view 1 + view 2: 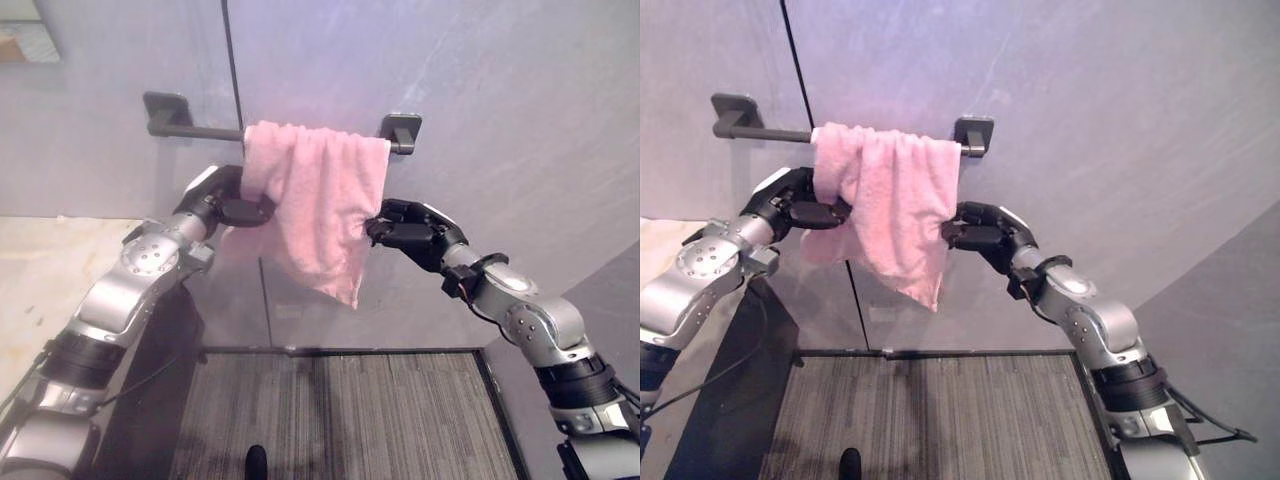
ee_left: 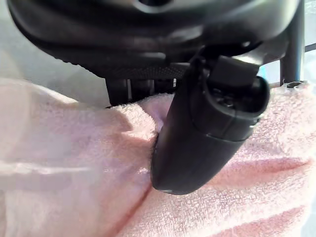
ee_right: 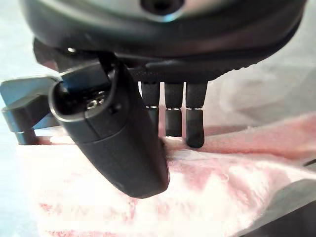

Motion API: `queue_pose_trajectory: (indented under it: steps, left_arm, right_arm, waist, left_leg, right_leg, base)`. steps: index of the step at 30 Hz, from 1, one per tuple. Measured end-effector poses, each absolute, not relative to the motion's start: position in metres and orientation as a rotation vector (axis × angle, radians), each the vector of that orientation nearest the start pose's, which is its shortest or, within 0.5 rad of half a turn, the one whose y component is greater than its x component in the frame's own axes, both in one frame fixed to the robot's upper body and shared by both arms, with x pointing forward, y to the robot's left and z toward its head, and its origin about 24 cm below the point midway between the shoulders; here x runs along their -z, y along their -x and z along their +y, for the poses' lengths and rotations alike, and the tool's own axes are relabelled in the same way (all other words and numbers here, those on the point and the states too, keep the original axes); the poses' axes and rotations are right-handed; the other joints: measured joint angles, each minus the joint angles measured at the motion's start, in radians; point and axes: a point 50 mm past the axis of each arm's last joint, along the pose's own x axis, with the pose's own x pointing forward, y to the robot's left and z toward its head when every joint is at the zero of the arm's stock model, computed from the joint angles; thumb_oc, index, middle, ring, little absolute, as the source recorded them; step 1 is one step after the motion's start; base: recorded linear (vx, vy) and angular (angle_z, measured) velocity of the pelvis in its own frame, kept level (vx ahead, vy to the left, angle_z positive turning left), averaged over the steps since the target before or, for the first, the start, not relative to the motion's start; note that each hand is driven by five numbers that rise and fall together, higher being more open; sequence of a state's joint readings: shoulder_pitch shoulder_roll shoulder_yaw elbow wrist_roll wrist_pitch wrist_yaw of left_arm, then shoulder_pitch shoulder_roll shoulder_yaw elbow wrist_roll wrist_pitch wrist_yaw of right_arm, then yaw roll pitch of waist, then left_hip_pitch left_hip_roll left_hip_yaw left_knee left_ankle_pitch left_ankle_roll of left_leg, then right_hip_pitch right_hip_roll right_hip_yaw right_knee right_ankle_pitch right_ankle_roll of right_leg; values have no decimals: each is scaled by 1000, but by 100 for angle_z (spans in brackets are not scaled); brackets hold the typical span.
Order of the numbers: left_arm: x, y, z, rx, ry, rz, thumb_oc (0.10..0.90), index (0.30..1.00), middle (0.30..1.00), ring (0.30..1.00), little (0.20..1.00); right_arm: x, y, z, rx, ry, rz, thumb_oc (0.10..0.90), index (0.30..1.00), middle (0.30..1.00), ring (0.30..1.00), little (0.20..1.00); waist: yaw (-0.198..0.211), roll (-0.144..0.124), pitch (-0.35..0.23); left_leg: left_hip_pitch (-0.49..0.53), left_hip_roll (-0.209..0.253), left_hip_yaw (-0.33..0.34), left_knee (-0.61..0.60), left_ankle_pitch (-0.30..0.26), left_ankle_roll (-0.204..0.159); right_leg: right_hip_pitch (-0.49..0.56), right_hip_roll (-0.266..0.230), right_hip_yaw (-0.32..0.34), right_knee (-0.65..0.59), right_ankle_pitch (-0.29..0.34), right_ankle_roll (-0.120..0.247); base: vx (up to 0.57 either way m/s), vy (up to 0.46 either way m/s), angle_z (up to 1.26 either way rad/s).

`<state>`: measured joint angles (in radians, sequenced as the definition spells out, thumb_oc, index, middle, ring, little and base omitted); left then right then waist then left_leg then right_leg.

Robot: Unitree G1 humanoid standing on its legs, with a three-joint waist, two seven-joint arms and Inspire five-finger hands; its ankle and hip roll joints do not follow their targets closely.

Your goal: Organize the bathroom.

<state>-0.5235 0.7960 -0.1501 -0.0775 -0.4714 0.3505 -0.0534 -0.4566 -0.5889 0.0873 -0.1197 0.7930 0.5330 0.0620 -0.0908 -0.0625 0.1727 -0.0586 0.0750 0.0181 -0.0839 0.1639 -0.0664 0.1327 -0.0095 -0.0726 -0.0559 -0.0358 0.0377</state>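
Note:
A pink towel (image 1: 315,200) hangs bunched over a dark wall-mounted towel bar (image 1: 195,131), its lowest corner pointing down. My left hand (image 1: 232,203) is at the towel's left edge. In the left wrist view its thumb (image 2: 197,148) presses into the towel (image 2: 74,173) with the fingers behind the cloth, pinching it. My right hand (image 1: 412,232) is at the towel's right edge, just below the bar's right bracket (image 1: 402,130). In the right wrist view its thumb (image 3: 123,153) lies on the towel (image 3: 222,192) with the fingertips (image 3: 194,133) at the cloth's edge behind.
The bar is fixed to a grey wall with a vertical seam (image 1: 232,70). Below lies a striped grey floor mat (image 1: 340,410). A dark panel (image 1: 150,400) stands at lower left, with a pale countertop on top of it.

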Motion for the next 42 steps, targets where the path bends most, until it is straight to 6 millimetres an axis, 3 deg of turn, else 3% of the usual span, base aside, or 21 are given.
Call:
queue_pose_trajectory:
  steps: [20,22,27,34,42]
  left_arm:
    - [-202,-320,216,147,-367,-148,400,300,300,300,300]
    - [-198,-318,218,135,-355,-152,400,300,300,300,300]
    - [-197,-309,251,-33,-308,-155,400,300,300,300,300]
    - [-196,-308,251,-53,-293,-160,400,300,300,300,300]
    - [-186,-306,252,-56,-277,-135,400,300,300,300,300]
  right_arm:
    - [-164,-312,-178,-386,-93,61,400,300,300,300,300]
    - [-164,-312,-181,-367,-97,58,400,300,300,300,300]
    - [-162,-311,-190,-320,-112,58,400,300,300,300,300]
    - [-162,-310,-189,-326,-121,61,400,300,300,300,300]
    - [-161,-310,-189,-324,-121,61,400,300,300,300,300]
  waist:
    - [3,2,-1]
    - [3,5,-3]
    - [12,9,-5]
    - [44,12,-6]
    - [49,12,-6]
  left_leg:
    - [0,-2,0,0,0,0]
    - [-1,-2,0,0,0,0]
    - [-3,-3,-8,0,0,0]
    - [-5,-15,-23,0,-1,1]
    - [-5,-14,-24,0,-1,1]
  right_leg:
    - [0,-1,0,0,0,0]
    - [0,-1,0,-1,0,0]
    - [4,-1,-7,-6,0,0]
    - [15,-8,-26,-16,0,0]
    - [17,-6,-28,-17,0,0]
  base:
    - [0,0,0]
    - [0,0,0]
    - [-1,1,3]
    - [-1,3,9]
    - [0,0,0]
